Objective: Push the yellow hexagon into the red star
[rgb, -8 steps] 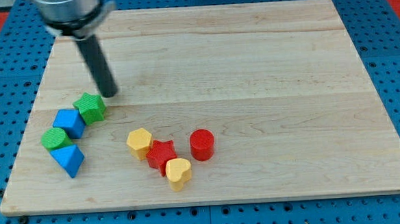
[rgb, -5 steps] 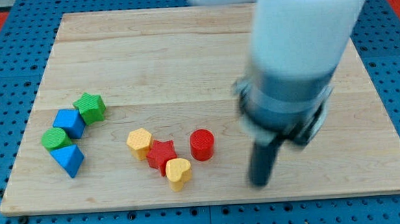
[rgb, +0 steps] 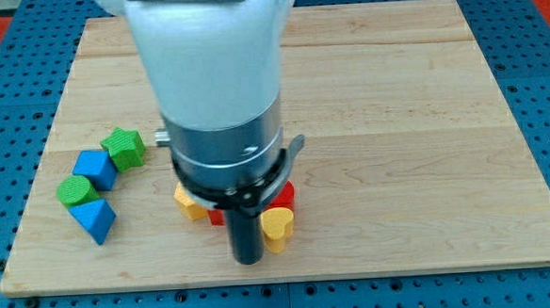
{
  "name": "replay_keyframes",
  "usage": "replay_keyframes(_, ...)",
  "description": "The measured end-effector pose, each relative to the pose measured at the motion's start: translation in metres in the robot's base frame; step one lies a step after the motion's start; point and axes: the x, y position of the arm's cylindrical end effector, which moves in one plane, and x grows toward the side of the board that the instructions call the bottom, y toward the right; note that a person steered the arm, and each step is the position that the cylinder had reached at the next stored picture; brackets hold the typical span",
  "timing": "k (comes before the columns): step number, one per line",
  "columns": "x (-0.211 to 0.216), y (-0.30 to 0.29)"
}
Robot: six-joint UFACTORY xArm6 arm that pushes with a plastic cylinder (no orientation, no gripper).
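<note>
Blue pegboard shows all round the pale wooden bench [rgb: 396, 119], and my big white and grey arm [rgb: 217, 100] hangs right over the middle of it. I have no fingers at all, only a dark rod, so nothing is being held. My tip [rgb: 248, 260] sits near the view's bottom, just beside the yellow heart [rgb: 279, 226] on its left. Only a little yellow edge of the yellow hexagon [rgb: 189, 207] peeks out on the left side of my arm. The red star [rgb: 217, 215] is almost all hidden, with just a sliver of red showing next to that yellow edge. They look very close, maybe touching, but I cannot tell for sure. So the job may be nearly done or done. A bit of the red cylinder [rgb: 285, 195] shows too. Off at the view's left sit the green star [rgb: 125, 148], blue block [rgb: 94, 169], green cylinder [rgb: 74, 191] and blue triangle block [rgb: 94, 220]
</note>
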Motion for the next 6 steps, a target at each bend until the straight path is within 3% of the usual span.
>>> replay_keyframes(1, -0.008, -0.103)
replay_keyframes(2, -0.039, -0.12)
replay_keyframes(4, -0.078, -0.064)
replay_keyframes(5, -0.052, -0.027)
replay_keyframes(6, -0.05, -0.049)
